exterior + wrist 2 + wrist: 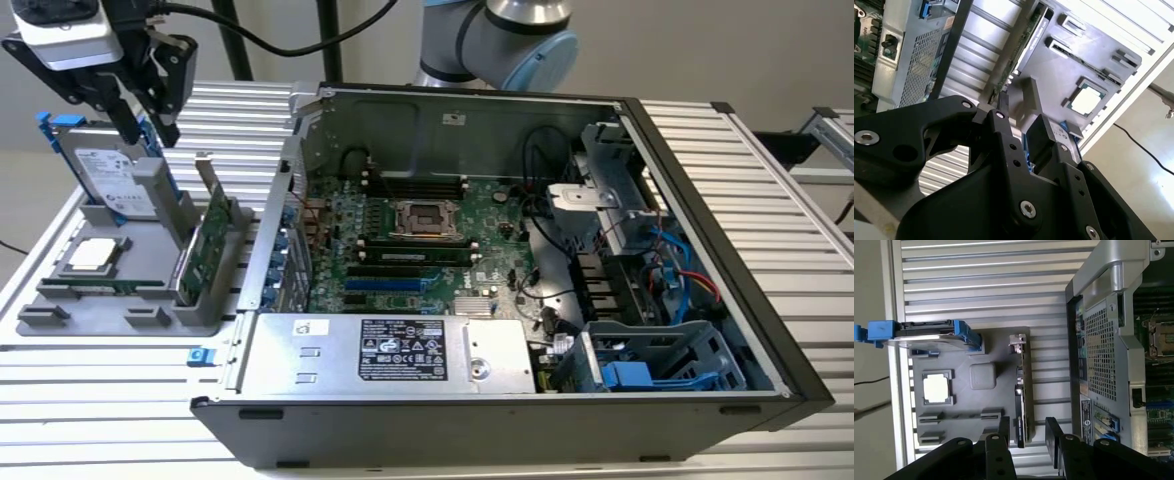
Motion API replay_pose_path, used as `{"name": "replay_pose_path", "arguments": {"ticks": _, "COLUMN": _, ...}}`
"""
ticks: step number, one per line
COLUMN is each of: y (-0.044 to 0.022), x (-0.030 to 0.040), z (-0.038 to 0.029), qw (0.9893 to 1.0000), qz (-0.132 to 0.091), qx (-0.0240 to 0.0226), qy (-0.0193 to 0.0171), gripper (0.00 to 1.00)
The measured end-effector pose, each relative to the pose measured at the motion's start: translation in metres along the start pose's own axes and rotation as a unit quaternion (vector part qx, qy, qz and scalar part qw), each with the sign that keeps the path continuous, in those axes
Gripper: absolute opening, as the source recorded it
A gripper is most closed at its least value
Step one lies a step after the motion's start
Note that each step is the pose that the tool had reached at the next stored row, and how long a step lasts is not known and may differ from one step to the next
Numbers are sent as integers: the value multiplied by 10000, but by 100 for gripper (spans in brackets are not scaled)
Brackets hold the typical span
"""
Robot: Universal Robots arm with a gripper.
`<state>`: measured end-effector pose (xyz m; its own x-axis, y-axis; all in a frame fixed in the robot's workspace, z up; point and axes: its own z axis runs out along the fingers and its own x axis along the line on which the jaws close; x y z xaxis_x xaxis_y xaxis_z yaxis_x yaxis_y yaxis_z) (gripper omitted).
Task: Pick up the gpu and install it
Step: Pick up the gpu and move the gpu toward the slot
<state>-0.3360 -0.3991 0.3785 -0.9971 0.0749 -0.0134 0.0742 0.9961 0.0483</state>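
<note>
The gpu (204, 240) stands on its long edge in a slot of the grey holder (80, 305), green board face showing and metal bracket rising at one end. The holder sits on the desk (107, 400), just beside the open computer case (694, 200). The card is not yet grasped. The tool (150, 122) hangs above the holder, released, with its fingers spread and holding nothing. In the first wrist view the card's thin edge lies roughly in line with the gap between the fingers. The step in hand appears to be the approach for pick-up. A grasp likely calls for a straight descent with the fingers straddling the card, clear of the hard drive (114, 175) in the neighbouring slot.
</note>
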Motion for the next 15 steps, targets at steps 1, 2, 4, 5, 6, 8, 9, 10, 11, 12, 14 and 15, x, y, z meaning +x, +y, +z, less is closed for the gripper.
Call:
{"name": "replay_pose_path", "arguments": {"ticks": 1, "y": 0, "x": 0, "z": 6, "qw": 10000, "qz": 0, "qx": 0, "qy": 0, "gripper": 100}}
{"name": "replay_pose_path", "arguments": {"ticks": 2, "y": -1, "x": 0, "z": 12, "qw": 10000, "qz": 0, "qx": 0, "qy": 0, "gripper": 100}}
{"name": "replay_pose_path", "arguments": {"ticks": 4, "y": -1, "x": 0, "z": 24, "qw": 10000, "qz": 0, "qx": 0, "qy": 0, "gripper": 100}}
{"name": "replay_pose_path", "arguments": {"ticks": 5, "y": -1, "x": 0, "z": 30, "qw": 10000, "qz": 0, "qx": 0, "qy": 0, "gripper": 100}}
{"name": "replay_pose_path", "arguments": {"ticks": 6, "y": -2, "x": 0, "z": 37, "qw": 10000, "qz": 0, "qx": 0, "qy": 0, "gripper": 100}}
{"name": "replay_pose_path", "arguments": {"ticks": 8, "y": -2, "x": 1, "z": 49, "qw": 10000, "qz": 0, "qx": 0, "qy": 0, "gripper": 100}}
{"name": "replay_pose_path", "arguments": {"ticks": 9, "y": -3, "x": 1, "z": 56, "qw": 10000, "qz": 0, "qx": 0, "qy": 0, "gripper": 100}}
{"name": "replay_pose_path", "arguments": {"ticks": 10, "y": -3, "x": 1, "z": 61, "qw": 10000, "qz": 0, "qx": 0, "qy": 0, "gripper": 100}}
{"name": "replay_pose_path", "arguments": {"ticks": 11, "y": -3, "x": 1, "z": 67, "qw": 10000, "qz": 0, "qx": 0, "qy": 0, "gripper": 100}}
{"name": "replay_pose_path", "arguments": {"ticks": 12, "y": -4, "x": 1, "z": 73, "qw": 10000, "qz": 0, "qx": 0, "qy": 0, "gripper": 100}}
{"name": "replay_pose_path", "arguments": {"ticks": 14, "y": -4, "x": 1, "z": 84, "qw": 10000, "qz": 0, "qx": 0, "qy": 0, "gripper": 100}}
{"name": "replay_pose_path", "arguments": {"ticks": 15, "y": -4, "x": 1, "z": 90, "qw": 10000, "qz": 0, "qx": 0, "qy": 0, "gripper": 100}}
